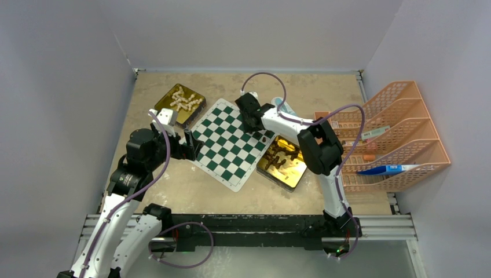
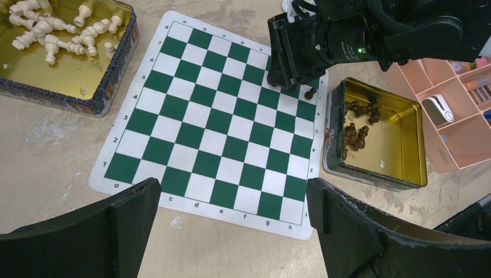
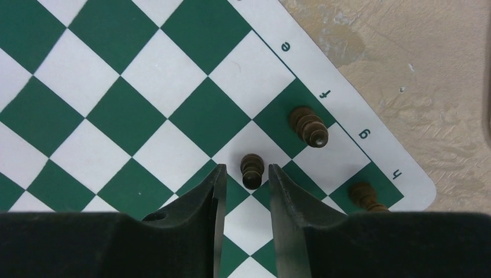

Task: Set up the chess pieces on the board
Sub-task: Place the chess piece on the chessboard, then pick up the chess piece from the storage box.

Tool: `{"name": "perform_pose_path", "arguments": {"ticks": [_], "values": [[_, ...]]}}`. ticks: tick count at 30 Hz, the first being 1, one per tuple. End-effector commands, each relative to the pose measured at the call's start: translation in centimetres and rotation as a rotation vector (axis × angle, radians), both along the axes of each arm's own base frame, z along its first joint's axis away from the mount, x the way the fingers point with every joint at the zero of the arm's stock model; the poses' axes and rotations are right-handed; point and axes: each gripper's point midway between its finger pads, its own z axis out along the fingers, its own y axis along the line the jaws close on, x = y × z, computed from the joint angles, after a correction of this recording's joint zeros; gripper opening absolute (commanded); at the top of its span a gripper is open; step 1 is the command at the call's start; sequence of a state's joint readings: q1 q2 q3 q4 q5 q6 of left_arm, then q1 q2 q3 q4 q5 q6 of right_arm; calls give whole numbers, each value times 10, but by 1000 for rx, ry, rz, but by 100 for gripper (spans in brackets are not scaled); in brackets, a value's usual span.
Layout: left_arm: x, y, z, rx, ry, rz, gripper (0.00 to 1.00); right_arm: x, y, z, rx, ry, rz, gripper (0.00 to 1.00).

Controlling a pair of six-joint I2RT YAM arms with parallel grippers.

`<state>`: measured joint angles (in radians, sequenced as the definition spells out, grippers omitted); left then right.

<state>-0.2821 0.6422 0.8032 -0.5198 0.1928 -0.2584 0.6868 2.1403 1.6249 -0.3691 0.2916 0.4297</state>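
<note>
**Pawn (image 3: 252, 169) standing between the parted right fingertips (image 3: 213, 197), near the board's (image 2: 191, 136) lettered edge**

From my seat, the right wrist camera shows the dark pawn upright on a white square, one row in from the edge marked e to h. The right gripper (image 3: 247, 171) brackets it. Its jaws are only narrowly apart, with a sliver of board showing on each side of the pawn, so I read the claw as slightly open and gripping nothing.

At 2 o'clock from the pawn, a taller dark piece (image 3: 308, 126) stands on the green f square of the edge row. At 3 o'clock a third dark piece (image 3: 365, 196) stands on the h corner square. It is partly hidden by the finger, and I cannot tell its kind.

In the top view the green-and-white board lies turned like a diamond in the middle of the table (image 1: 173, 191). The right gripper is over its 2 o'clock edge.

The other dark pieces (image 2: 356, 124) lie jumbled in the right-hand gold tin (image 2: 405, 145). That tin sits at 4 o'clock from the board, just beside its border. The cream pieces (image 2: 52, 29) are heaped in the left-hand gold tin (image 2: 75, 81) at 10 o'clock, also close to the border.

The left gripper (image 2: 231, 191) hangs at the board's 9 o'clock side. Its jaws are spread wide with nothing between them, and its camera looks across the whole mat.

An orange rack (image 1: 394, 133) stands at 3 o'clock on the table, well apart from the board.
</note>
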Motion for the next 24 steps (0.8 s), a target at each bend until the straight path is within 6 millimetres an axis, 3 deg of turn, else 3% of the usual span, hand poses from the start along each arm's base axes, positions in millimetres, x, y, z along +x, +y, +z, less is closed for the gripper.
{"name": "perform_pose_path", "arguments": {"ticks": [1,10,15,20,24], "values": [[2,1,1,8,-21,-1,97,6,11,46,73,-59,-2,36],[3,2,1,11,-24,7,98,0,5,92,129,-118,-29,36],[3,1,0,10,-21,2,98,-17,-10,118,159,-127,-67,36],[3,0,-2,10,-14,-4,98,-44,-32,127,189,-122,-125,35],[3,1,-2,10,-13,3,98,-69,-57,120,189,-92,-226,34]]}}
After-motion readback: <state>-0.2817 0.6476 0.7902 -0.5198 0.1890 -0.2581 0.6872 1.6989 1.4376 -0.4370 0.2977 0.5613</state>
